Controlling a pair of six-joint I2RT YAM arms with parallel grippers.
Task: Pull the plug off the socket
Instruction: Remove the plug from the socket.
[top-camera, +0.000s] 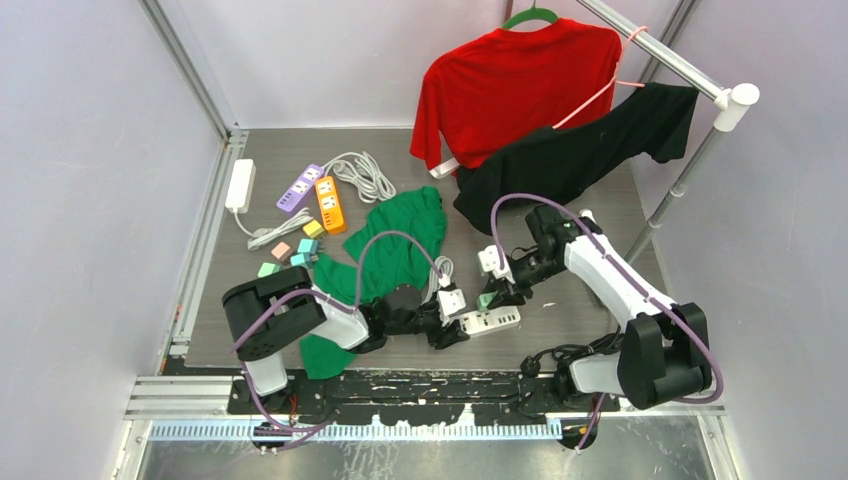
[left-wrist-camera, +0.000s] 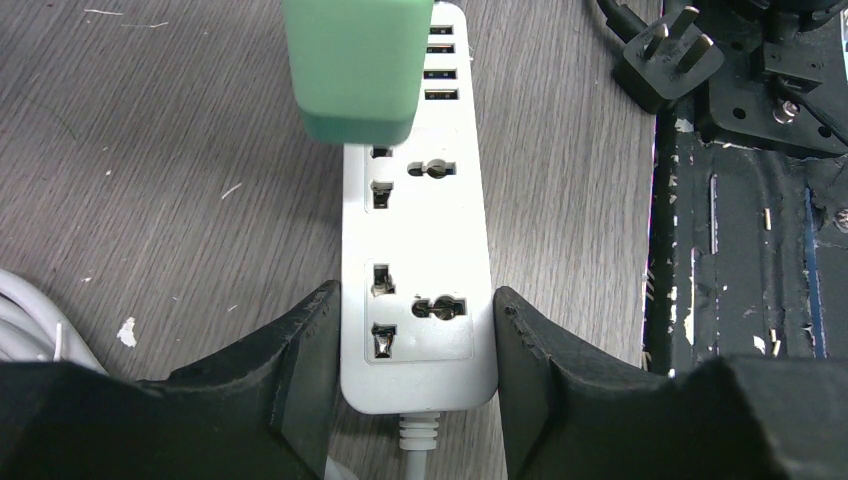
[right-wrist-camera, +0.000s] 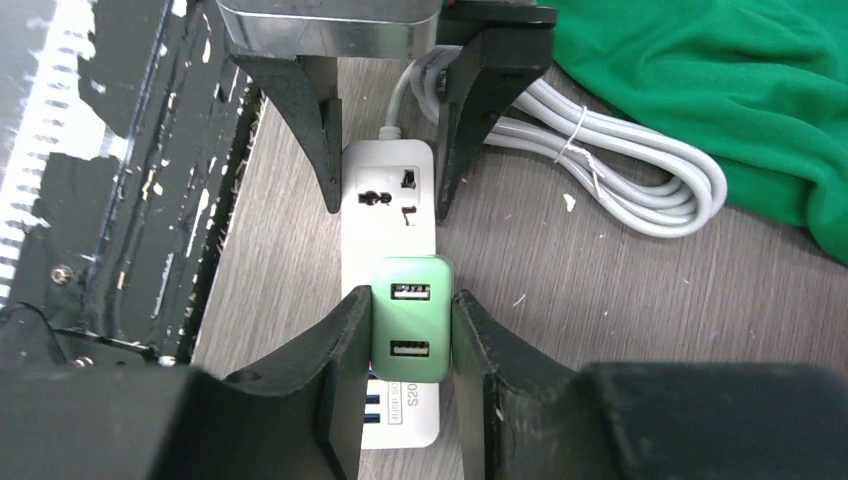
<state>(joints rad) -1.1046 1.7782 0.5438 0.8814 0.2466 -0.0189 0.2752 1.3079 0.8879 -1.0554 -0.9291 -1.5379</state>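
A white power strip lies on the table near the front edge. A green two-port USB plug is in the air above the strip. My right gripper is shut on the green plug, one finger on each side. The plug's prongs are hidden, but it is out of the socket. My left gripper is shut on the cord end of the strip, its fingers pressed to both long sides. The green plug also shows at the top of the left wrist view.
A green shirt and a coiled white cable lie behind the strip. A black plug lies by the black base plate. Purple and orange strips and small coloured plugs sit at the back left. Red and black shirts hang on a rack at the back right.
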